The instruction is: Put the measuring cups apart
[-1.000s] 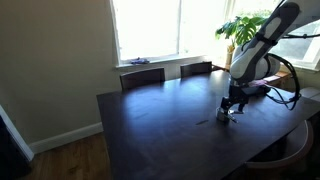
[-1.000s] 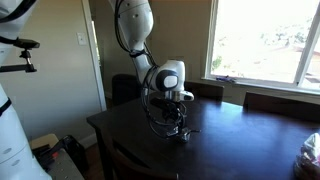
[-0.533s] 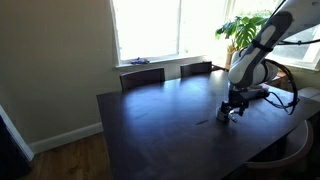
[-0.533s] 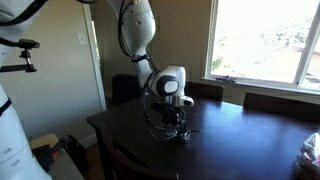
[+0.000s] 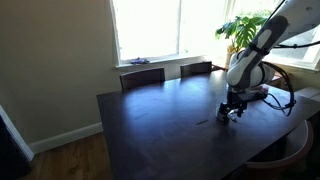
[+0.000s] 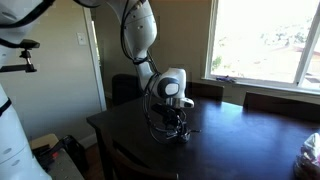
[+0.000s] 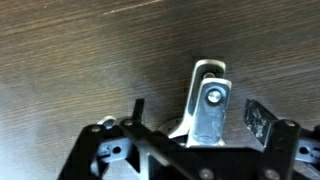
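The measuring cups [image 7: 208,98] are shiny metal, nested together, and their stacked flat handles point away from me in the wrist view. They lie on the dark wooden table [image 5: 160,120]. My gripper [image 7: 198,112] is low over them and open, one finger on each side of the handles, touching neither. The cup bowls are mostly hidden under the gripper body. In both exterior views the gripper [image 5: 232,111] [image 6: 176,127] points down at the table, with the cups [image 5: 224,118] [image 6: 182,135] showing only as a small glint beneath it.
Two chairs [image 5: 142,77] [image 5: 196,69] stand at the table's window side. A potted plant [image 5: 238,30] and cables [image 5: 283,97] are near the robot's base. A small object lies on the windowsill [image 5: 136,61]. The table edge [image 6: 100,128] runs close to the gripper.
The arm's upper links have shifted slightly. The gripper stays low over the cups, still open.
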`<state>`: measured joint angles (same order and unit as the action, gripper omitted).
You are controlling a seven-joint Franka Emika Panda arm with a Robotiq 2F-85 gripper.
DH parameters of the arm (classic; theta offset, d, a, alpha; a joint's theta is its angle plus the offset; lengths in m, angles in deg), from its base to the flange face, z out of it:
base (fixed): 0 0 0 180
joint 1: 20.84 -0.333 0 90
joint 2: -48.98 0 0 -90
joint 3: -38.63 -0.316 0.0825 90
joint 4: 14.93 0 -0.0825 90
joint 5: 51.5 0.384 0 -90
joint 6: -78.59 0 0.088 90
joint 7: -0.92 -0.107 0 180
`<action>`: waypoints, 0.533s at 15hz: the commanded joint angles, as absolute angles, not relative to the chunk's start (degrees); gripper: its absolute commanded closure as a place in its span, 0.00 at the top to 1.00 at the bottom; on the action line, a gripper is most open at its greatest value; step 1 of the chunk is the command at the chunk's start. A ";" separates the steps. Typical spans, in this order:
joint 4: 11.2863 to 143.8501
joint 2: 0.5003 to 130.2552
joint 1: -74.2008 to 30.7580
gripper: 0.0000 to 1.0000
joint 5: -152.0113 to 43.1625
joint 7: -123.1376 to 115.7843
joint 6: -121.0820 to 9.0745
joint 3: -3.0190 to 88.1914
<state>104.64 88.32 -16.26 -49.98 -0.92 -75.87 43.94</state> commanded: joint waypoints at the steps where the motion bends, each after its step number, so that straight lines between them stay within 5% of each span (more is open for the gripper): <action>1: 105.84 86.19 -16.03 1.00 -50.12 -0.58 -75.27 43.54; 5: 106.26 85.50 -15.95 0.91 -50.23 -0.07 -75.27 43.22; 8: 106.96 84.72 -16.27 0.64 -50.67 0.34 -75.84 43.33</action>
